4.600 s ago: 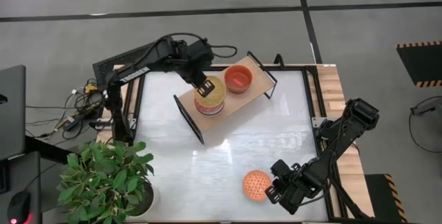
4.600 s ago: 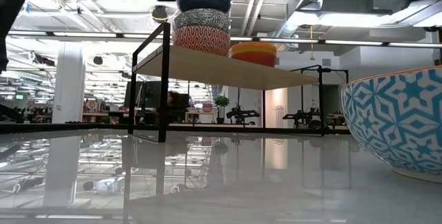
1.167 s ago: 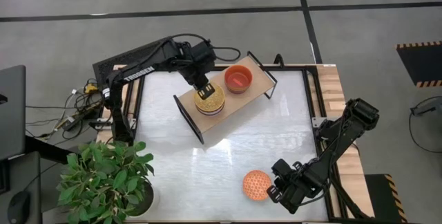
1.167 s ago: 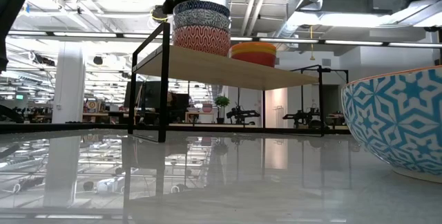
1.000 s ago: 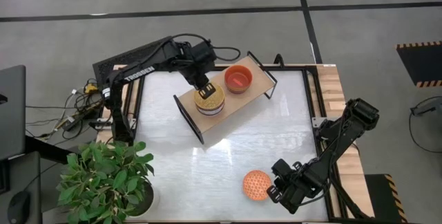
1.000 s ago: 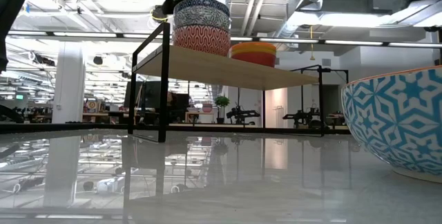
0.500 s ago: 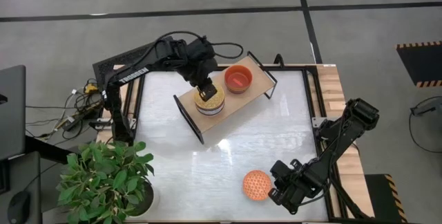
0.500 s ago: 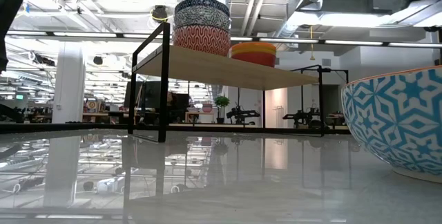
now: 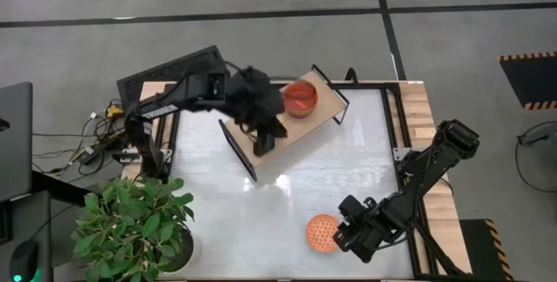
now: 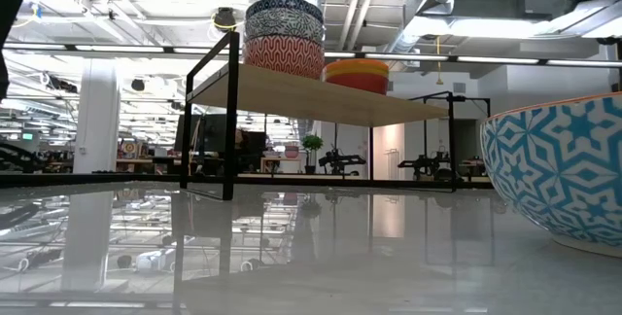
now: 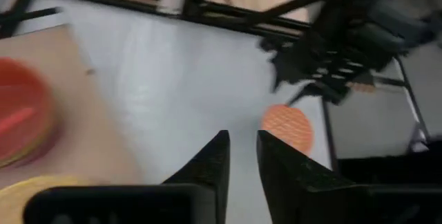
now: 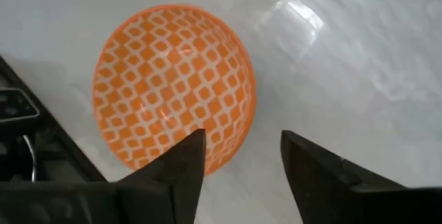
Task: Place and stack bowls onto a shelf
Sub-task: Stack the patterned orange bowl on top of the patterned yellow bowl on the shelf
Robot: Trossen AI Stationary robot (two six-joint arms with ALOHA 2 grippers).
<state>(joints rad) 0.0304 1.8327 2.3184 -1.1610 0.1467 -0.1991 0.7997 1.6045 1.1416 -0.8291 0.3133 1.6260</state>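
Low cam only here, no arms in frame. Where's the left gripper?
Observer: Over the shelf, per the high view. The left gripper has its fingers slightly apart and nothing between them.
Operator: And the right one?
Observer: The right gripper is down at the table's front, next to an orange patterned bowl.
Operator: Gripping it?
Observer: No. Right wrist view shows the jaws open at the bowl's rim, and the bowl sits upright on the table.
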